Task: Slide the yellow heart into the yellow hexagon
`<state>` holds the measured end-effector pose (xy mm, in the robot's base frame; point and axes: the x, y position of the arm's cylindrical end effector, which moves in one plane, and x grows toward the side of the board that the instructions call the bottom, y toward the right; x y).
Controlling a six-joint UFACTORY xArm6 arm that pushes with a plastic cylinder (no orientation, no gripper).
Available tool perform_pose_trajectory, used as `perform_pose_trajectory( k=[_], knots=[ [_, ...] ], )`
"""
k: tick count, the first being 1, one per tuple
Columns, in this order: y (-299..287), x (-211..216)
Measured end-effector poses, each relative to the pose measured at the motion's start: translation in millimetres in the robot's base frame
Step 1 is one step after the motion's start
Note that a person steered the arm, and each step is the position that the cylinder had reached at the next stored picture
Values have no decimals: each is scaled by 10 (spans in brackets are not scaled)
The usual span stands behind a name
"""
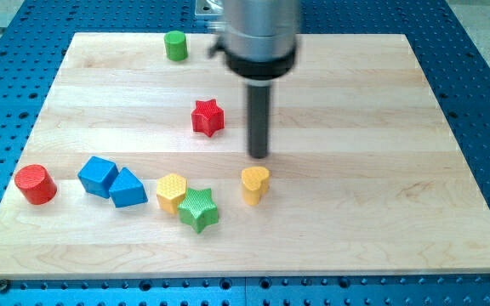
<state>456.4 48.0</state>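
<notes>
The yellow heart point(255, 184) stands on the wooden board point(356, 187) a little below the middle. The yellow hexagon point(171, 191) lies to its left, apart from it, with the green star point(198, 209) touching the hexagon's lower right side and lying partly between the two. My tip point(259, 155) is just above the heart in the view, a small gap from its top edge. The dark rod rises from there to the grey arm body at the view's top.
A red star point(208, 117) lies left of the rod. A green cylinder point(175, 45) stands near the top edge. A blue cube point(98, 176) and a blue triangle point(128, 189) sit left of the hexagon. A red cylinder point(35, 184) is at far left.
</notes>
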Motion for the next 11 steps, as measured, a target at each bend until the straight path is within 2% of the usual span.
perform_pose_trajectory(
  k=[1, 3, 8, 10, 11],
  knots=[
    [225, 195],
    [-206, 681],
    [-879, 716],
    [-608, 903],
    [-900, 999]
  ],
)
